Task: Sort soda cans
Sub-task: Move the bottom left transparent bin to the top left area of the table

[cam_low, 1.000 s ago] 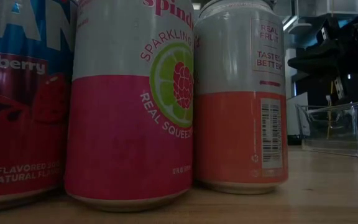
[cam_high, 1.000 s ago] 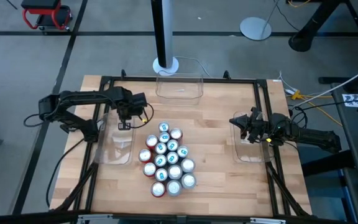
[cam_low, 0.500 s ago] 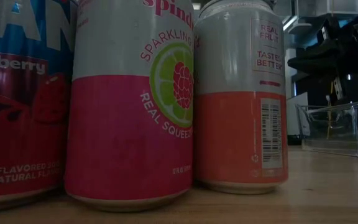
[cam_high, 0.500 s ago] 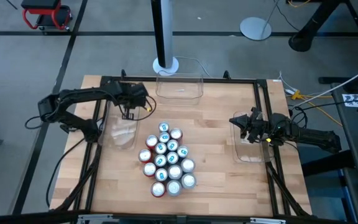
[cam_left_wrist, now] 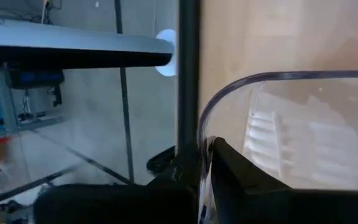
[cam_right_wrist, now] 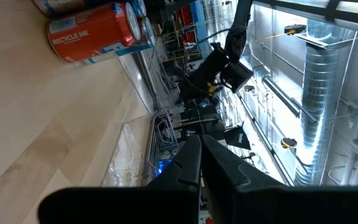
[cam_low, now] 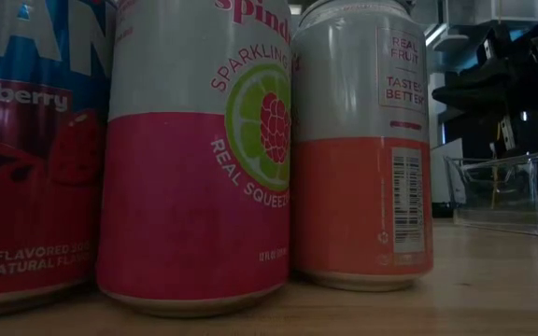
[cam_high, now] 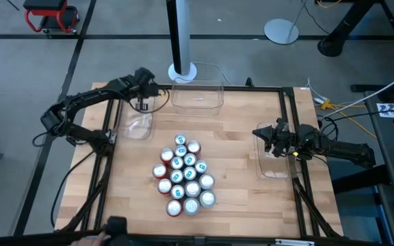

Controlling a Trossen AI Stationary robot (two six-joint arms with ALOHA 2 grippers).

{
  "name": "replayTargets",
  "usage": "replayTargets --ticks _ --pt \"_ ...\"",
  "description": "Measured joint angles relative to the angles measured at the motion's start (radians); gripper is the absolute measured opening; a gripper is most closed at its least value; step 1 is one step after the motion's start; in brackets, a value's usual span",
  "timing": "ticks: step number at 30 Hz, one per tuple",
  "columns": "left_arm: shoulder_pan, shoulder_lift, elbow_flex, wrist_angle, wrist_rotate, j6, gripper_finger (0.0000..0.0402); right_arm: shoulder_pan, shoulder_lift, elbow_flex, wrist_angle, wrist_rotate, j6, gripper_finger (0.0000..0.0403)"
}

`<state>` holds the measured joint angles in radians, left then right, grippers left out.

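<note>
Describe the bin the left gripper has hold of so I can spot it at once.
Start at the wooden table and go to its far left corner. There the left gripper is shut on the rim of a clear plastic bin. Unlike the far-edge bin and the right-side bin, it sits skewed beside the frame rail.

Cans (cam_high: 183,175) clustered mid-table, bins at left (cam_high: 139,123), right (cam_high: 277,164) & back edge (cam_high: 198,96).

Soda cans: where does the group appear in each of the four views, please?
High view: soda cans clustered at the table's centre.
Low view: close up, filling left and middle.
Left wrist view: not in it.
Right wrist view: a few, at the top left.
Shared landmark: the wooden table.
</note>
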<state>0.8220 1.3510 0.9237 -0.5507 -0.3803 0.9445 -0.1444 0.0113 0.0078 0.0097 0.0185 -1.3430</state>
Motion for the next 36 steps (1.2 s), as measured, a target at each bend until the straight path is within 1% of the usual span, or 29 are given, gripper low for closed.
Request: replayTargets --ticks 1,4,8,12,14,18,23,26,30,33,36 --pt "0.022 0.000 0.000 0.007 0.019 0.003 0.0013 0.000 0.000 0.000 0.000 0.000 0.000 0.0014" --pt "0.055 0.001 0.000 0.031 0.026 -0.019 0.0013 0.000 0.000 0.000 0.000 0.000 0.000 0.0014" --pt "0.049 0.009 0.001 0.033 0.033 -0.020 0.0013 0.000 0.000 0.000 0.013 0.006 -0.001 0.0014" --pt "0.035 0.064 0.000 0.019 0.036 -0.034 0.0013 0.000 0.000 0.000 0.030 0.009 -0.002 0.0014" --pt "0.026 0.098 0.000 0.026 0.010 -0.045 0.0013 0.000 0.000 0.000 0.027 0.009 -0.006 0.0014" --pt "0.021 0.155 0.001 0.063 -0.081 -0.064 0.0014 0.000 0.000 0.000 0.024 0.008 -0.009 0.0014" --pt "0.003 0.176 0.002 0.095 -0.102 -0.075 0.0014 0.000 0.000 0.000 0.025 0.040 -0.027 0.0014" --pt "-0.017 0.178 0.001 0.131 -0.081 -0.067 0.0014 0.000 0.000 0.000 0.024 0.063 -0.031 0.0014" --pt "-0.028 0.180 -0.001 0.221 -0.035 0.022 0.0014 0.000 0.000 0.000 0.024 0.068 -0.032 0.0014" --pt "0.009 0.181 -0.001 0.296 -0.032 0.044 0.0014 0.000 0.000 0.000 0.023 0.068 -0.032 0.0014" --pt "0.063 0.181 -0.001 0.307 -0.023 0.040 0.0014 0.000 0.000 0.000 0.021 0.068 -0.032 0.0014"
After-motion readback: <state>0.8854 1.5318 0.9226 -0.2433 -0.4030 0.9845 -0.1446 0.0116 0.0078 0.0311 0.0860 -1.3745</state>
